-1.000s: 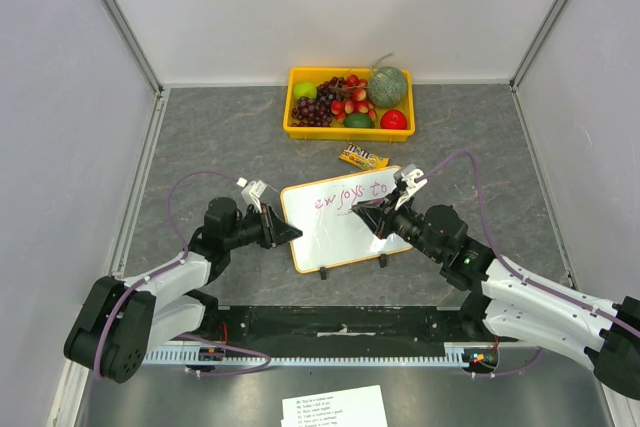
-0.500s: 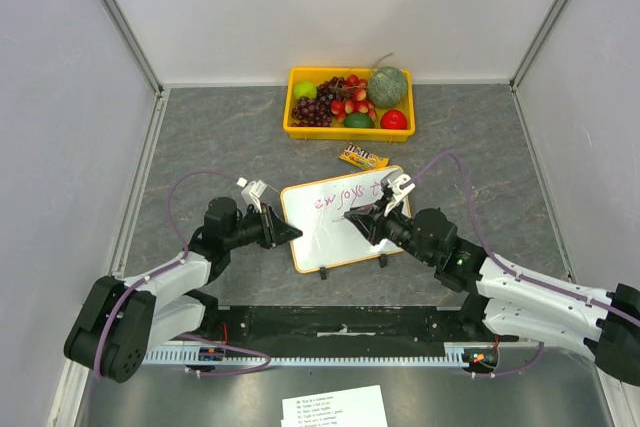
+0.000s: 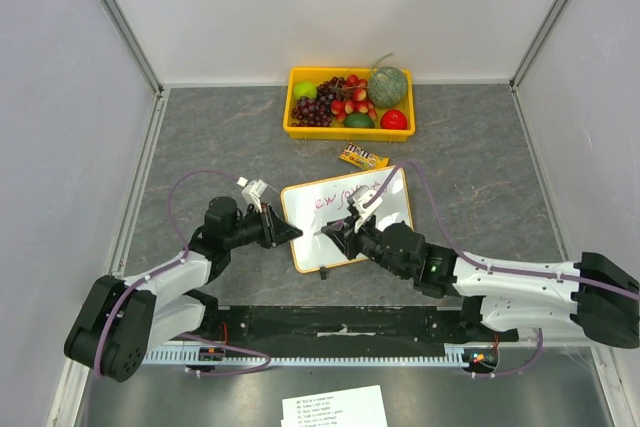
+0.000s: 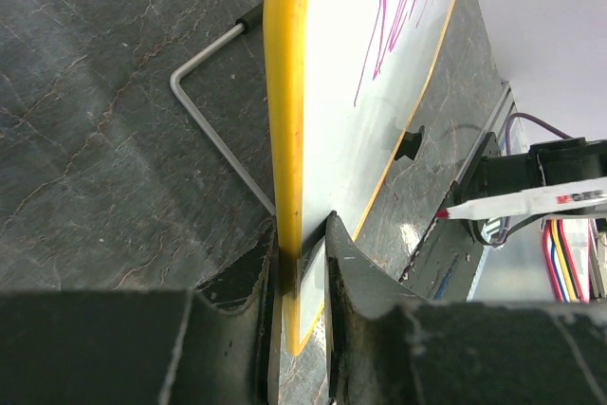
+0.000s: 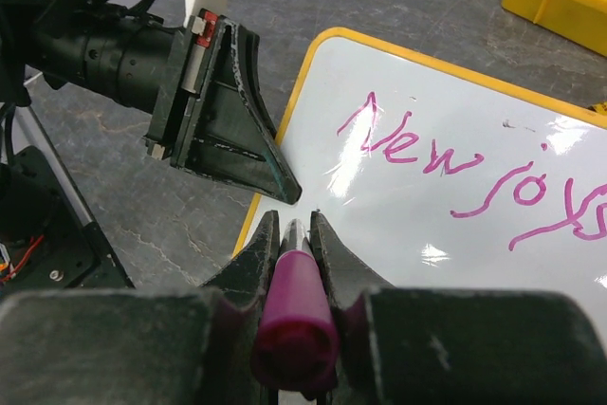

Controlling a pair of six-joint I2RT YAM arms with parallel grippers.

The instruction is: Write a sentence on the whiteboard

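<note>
The whiteboard point(image 3: 390, 209) stands propped, its left edge pinched between the left gripper's point(image 4: 302, 255) narrow fingers, likely to steady it against writing pressure. The right gripper point(image 5: 295, 227) is clamped tight on the marker point(image 5: 294, 315), whose tip pokes just past its fingers, below the sentence's point(image 5: 427, 160) first word. Well beyond both grippers sit a fruit tray point(image 3: 297, 130) and a candy bar point(image 3: 363, 157), neither in the way.
</note>
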